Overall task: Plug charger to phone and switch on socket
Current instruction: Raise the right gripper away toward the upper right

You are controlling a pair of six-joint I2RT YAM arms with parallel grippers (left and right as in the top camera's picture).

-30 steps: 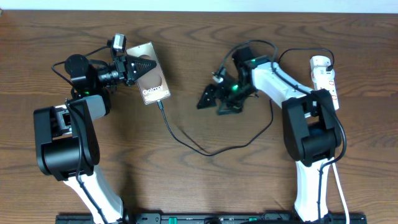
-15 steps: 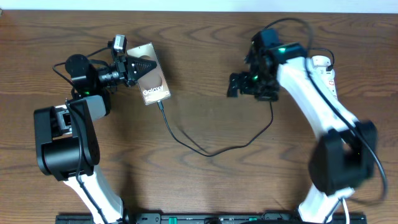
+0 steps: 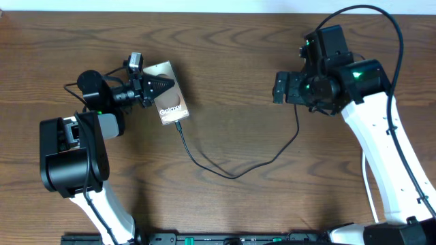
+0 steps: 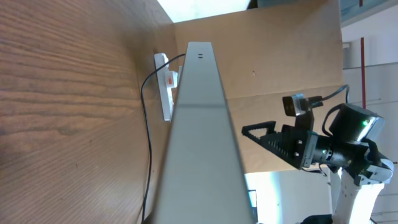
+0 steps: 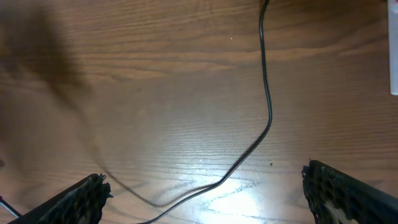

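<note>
I judge the charger (image 3: 225,170) plugged into the phone (image 3: 169,103), clamped at 10 o'clock by my left fingers (image 3: 158,86); right fingers (image 5: 348,186) spread wide, empty; the socket (image 4: 165,81) remains unswitched.

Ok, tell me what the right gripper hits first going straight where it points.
Likely the wooden table, right by the charger cable; the right gripper is open and its height is unclear.

Robot lab bench — wood-grain table (image 3: 225,41), cardboard screen (image 4: 280,62)
</note>
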